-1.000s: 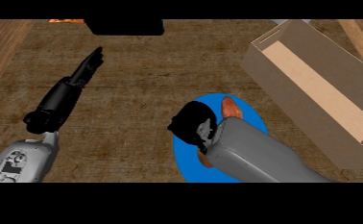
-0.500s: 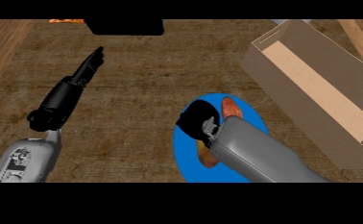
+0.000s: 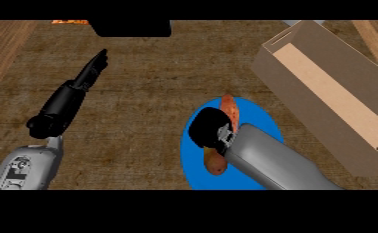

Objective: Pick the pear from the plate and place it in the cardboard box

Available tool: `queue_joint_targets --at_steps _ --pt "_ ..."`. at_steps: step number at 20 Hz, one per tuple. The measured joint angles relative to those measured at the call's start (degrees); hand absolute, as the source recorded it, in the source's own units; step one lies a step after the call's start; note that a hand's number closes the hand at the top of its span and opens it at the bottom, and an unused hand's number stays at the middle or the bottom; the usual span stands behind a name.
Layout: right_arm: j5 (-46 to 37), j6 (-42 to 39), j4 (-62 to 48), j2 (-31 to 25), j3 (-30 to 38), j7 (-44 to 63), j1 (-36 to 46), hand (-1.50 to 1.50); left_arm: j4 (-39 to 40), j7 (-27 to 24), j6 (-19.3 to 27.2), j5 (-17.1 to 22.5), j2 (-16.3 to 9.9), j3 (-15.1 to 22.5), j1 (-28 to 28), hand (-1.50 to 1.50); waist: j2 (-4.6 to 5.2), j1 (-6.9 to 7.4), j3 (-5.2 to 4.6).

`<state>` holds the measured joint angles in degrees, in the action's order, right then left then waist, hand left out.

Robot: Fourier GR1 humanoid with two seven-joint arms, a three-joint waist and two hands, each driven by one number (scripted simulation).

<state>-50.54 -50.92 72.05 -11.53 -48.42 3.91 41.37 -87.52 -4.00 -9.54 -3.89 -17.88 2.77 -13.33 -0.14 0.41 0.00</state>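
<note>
Worktop [image 3: 155, 102]: you have a brown, coarse-grained surface filling most of the head view. Lighter wooden strip [image 3: 13, 42] runs down your far left edge, slanting inward toward the top. Black block [image 3: 133, 28] sits at the top edge, left of centre; its upper part is cut off, so you cannot tell what it is. Small orange patch [image 3: 70, 22] shows just left of that block, at the top edge, too little visible to name. Another pale wooden strip [image 3: 367, 32] crosses your upper right corner.
</note>
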Motion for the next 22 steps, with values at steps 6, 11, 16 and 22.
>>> queue_joint_targets --at_steps 6,11,16,22 --pt "-4.59 7.84 -1.63 0.61 -0.05 -6.71 -0.29 1.50 -0.17 -0.51 -0.77 -0.30 0.35 -1.15 0.67 0.00 -0.02 0.01 0.00" --pt "-5.34 15.85 -3.40 4.27 7.67 -1.94 -1.84 1.50 0.47 -1.34 -0.56 -1.10 0.74 -1.32 1.08 0.00 0.16 -0.36 0.05" --pt "-5.78 31.04 -4.45 8.52 18.70 8.48 -3.79 1.50 0.11 -1.01 -0.63 -0.86 0.66 -1.71 0.90 0.00 0.30 -0.61 0.13" --pt "-10.58 40.67 -1.20 10.33 21.53 14.81 -0.72 1.50 1.07 -1.27 -0.31 -1.80 1.41 -1.37 0.46 0.00 0.14 -0.44 0.04"
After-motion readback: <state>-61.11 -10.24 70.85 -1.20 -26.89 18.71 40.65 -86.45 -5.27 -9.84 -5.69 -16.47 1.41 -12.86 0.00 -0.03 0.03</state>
